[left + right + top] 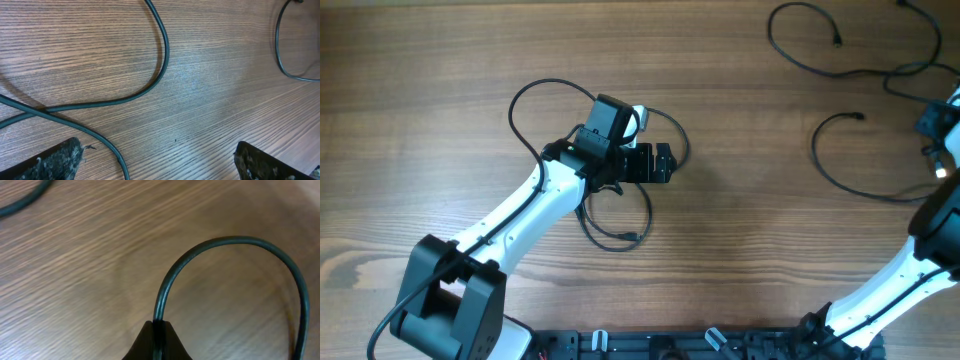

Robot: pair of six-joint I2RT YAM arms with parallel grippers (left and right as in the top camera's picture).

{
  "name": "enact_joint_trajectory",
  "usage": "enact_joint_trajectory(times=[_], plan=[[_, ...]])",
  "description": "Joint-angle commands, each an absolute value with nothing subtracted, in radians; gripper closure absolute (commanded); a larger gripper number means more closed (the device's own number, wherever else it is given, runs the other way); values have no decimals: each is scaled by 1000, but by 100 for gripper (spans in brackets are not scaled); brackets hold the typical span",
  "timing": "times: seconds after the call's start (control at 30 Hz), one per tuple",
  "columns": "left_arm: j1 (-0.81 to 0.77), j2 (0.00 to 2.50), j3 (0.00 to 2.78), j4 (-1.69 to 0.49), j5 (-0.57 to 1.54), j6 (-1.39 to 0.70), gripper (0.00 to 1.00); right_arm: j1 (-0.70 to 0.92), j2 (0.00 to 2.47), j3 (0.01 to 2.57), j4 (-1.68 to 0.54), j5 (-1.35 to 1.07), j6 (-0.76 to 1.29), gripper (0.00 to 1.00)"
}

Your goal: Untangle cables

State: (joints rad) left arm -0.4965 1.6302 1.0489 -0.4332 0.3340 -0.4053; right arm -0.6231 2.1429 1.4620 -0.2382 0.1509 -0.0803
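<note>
Several thin black cables lie on the wooden table. One cable (620, 238) loops around my left gripper (663, 163) near the middle. In the left wrist view this gripper (157, 167) is open and low over the wood. A cable (116, 152) runs between its fingers, close to the left finger (50, 162), and crosses another strand (42, 110). At the right edge of the table, my right gripper (157, 335) is shut on a black cable (235, 239) that arches up and over to the right. Two more cable strands (817, 150) curl at the upper right.
The top right cable (790, 50) ends in a small plug (837, 41). The right arm (910, 270) rises from the table's front edge along the right side. The left arm's base (450, 300) sits at the front left.
</note>
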Motion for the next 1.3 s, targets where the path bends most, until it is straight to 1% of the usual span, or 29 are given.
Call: enact_joint_trajectory(times=[0.0, 0.03, 0.07, 0.13, 0.17, 0.3, 0.5, 0.57, 0.63, 0.73, 0.87, 1.0, 1.17, 1.27], plan=[[-500, 1612, 1045, -433, 320, -397, 0, -647, 2164, 1459, -237, 157, -79, 73], [-500, 1612, 1045, -433, 320, -398, 0, -646, 2164, 1459, -242, 157, -78, 47], [-500, 1612, 1045, -434, 321, -398, 0, -646, 2164, 1459, -248, 157, -76, 30], [-500, 1612, 1045, -434, 321, -397, 0, -646, 2164, 1459, -255, 144, -69, 5], [-500, 1612, 1045, -434, 321, -397, 0, -646, 2164, 1459, -255, 110, -70, 1], [-499, 1612, 1045, -434, 321, -397, 0, -641, 2143, 1494, -304, -143, -62, 0], [-499, 1612, 1045, -434, 320, -397, 0, -578, 1995, 1499, -340, -213, -53, 0], [-499, 1612, 1045, -434, 298, -398, 0, -529, 1913, 1499, -368, -213, -52, 0], [-499, 1612, 1045, -434, 224, -436, 0, -451, 1816, 1499, -435, -212, -52, 0], [-498, 1612, 1045, -433, 161, -484, 0, -357, 1746, 1499, -516, -213, -52, 0], [-464, 1612, 1046, -440, 129, -506, 0, -206, 1716, 1499, -667, -212, -79, 0], [-377, 1612, 1045, -465, 121, -566, 0, -71, 1718, 1496, -778, -213, -75, 0], [-253, 1612, 1045, -501, 121, -566, 0, 84, 1718, 1496, -824, -258, -75, 0], [-175, 1612, 1045, -527, 121, -546, 0, 167, 1718, 1496, -816, -345, -66, 0]])
